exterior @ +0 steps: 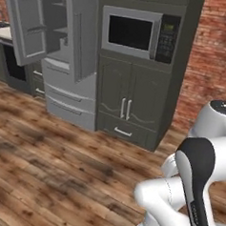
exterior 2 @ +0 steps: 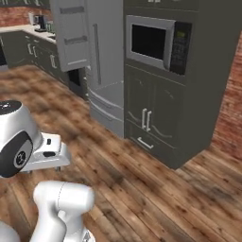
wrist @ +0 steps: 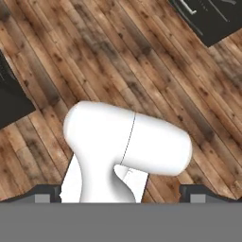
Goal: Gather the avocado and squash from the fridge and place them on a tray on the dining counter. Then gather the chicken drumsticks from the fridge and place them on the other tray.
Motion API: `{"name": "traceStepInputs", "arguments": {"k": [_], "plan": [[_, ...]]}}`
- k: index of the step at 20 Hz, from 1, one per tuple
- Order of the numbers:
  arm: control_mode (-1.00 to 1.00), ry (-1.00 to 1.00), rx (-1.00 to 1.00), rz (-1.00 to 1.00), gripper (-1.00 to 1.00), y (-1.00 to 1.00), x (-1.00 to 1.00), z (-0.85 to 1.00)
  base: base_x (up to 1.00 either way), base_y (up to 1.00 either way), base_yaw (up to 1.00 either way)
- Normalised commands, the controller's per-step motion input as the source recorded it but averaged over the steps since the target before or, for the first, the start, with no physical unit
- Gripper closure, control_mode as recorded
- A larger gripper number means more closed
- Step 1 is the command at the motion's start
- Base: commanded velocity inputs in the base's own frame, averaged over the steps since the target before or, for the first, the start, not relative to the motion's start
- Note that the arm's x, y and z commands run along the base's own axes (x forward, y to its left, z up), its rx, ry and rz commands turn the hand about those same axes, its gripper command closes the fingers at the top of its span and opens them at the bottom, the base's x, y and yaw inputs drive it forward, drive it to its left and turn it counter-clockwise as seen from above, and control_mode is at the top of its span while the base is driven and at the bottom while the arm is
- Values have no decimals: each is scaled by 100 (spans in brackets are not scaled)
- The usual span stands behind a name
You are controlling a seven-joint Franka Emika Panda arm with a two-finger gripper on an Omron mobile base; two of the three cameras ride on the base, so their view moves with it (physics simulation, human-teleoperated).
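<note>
The tall grey steel fridge (exterior: 66, 59) stands across the plank floor (exterior: 59, 163), one door open; no produce is visible inside. The tool (wrist: 121, 196) hangs apart, empty. Avocado and squash likely handle firm, smooth: grip across the middle.

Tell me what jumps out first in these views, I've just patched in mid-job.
The fridge stands at upper left with its upper door swung wide open, shelves showing. Right beside it, a microwave sits built into a tall dark cabinet. Wooden floor lies between the robot and both, and the pincer points down at it, open and holding nothing.
</note>
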Motion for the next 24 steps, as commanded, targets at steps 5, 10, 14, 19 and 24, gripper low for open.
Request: {"name": "traceStepInputs", "arguments": {"k": [5,10,14,19,24], "plan": [[100,0,0,0,-100,0,0,0,100,0,13],[100,0,0,0,-100,0,0,0,100,0,11],[100,0,0,0,-100,0,0,0,94,1,10],[100,0,0,0,-100,0,0,0,77,17,7],[100,0,0,0,-100,0,0,0,47,35,3]]}}
